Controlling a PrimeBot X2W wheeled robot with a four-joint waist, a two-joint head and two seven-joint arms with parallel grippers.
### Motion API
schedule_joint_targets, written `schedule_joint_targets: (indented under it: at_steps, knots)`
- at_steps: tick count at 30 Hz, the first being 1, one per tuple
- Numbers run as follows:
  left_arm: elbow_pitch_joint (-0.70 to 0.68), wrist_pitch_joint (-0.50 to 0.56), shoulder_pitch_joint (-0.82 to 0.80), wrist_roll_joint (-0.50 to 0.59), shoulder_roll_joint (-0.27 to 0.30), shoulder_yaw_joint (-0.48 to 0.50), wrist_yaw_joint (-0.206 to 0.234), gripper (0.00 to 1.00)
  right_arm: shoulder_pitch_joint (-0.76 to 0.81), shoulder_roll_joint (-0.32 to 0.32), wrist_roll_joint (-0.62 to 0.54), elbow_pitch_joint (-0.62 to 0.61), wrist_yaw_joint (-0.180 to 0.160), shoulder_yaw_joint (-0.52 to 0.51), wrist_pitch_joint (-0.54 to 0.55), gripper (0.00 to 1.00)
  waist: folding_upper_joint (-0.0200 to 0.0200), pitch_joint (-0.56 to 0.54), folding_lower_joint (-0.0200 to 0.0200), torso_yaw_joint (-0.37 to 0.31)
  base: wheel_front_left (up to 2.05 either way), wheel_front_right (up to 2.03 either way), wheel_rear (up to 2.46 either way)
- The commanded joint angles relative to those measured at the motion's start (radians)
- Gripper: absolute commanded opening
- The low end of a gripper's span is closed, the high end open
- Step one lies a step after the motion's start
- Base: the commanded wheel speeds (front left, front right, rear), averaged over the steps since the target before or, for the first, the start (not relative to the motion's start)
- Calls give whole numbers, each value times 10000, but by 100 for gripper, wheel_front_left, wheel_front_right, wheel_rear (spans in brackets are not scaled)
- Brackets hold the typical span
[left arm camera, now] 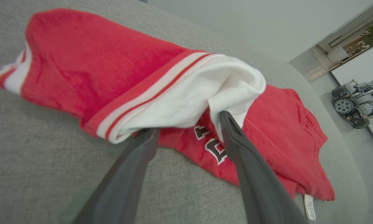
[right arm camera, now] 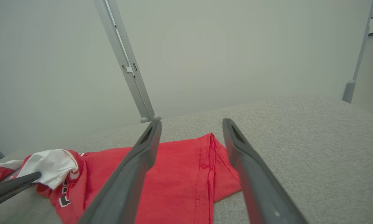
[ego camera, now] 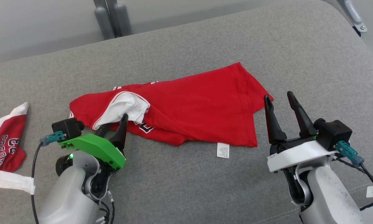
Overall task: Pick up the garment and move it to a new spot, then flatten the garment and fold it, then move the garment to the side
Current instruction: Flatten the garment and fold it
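Where the garment [ego camera: 198, 109] lies: across the middle of the head view on the gray fabric-covered counter [ego camera: 205, 46], rumpled and partly doubled over, running from lower left to upper right.
Garment colours: red, with red-and-white striped trim and dark-edged white lettering [ego camera: 144, 127] near its lower left edge.
White fold [ego camera: 124, 107]: the pale inside of the cloth, turned out and bunched at the garment's left end.
Care label [ego camera: 223, 150]: white, flat on the counter just below the garment's lower edge, right of centre.
Left gripper [ego camera: 114, 123]: lower left of the head view, under a green cover. The jaws are released and stand apart. In the left wrist view its tips [left arm camera: 189, 122] meet the white fold, one tucked beneath its edge, the other touching its right side. Nothing is clamped.
Right gripper [ego camera: 279, 95]: lower right of the head view, jaws released and spread wide. The tips are held well above the counter, near the garment's right edge in the head view; they do not touch the cloth.
Right wrist view: the garment's stitched corner [right arm camera: 211, 161] lies on the counter between the two dark fingers.
Second cloth [ego camera: 2, 140]: red and white with lettering, at the far left edge, well apart from the garment.
Gray posts [ego camera: 111, 18]: behind the counter, upper left of centre.
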Motion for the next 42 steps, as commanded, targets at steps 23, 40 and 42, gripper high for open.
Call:
schedule_joint_targets:
  at_steps: [23, 40, 42]
  knots:
    - [-989, 151, 480, -905, 609, 450, -40, 0, 91, -72, -62, 74, 5, 26, -30, 100, 0, -132, 0, -64, 0, 0, 0]
    - [-5911, 4700, 2804, -1458, 3455, -412, 854, 0, 282, -70, -16, 236, 5, -119, -30, 100, 0, -426, 0, 592, 0, 0, 0]
    - [-6673, 5319, 3210, -1739, 3878, -384, 1059, 0, 284, -61, -11, 254, 5, -122, -30, 100, 0, -440, 0, 648, 0, 0, 0]
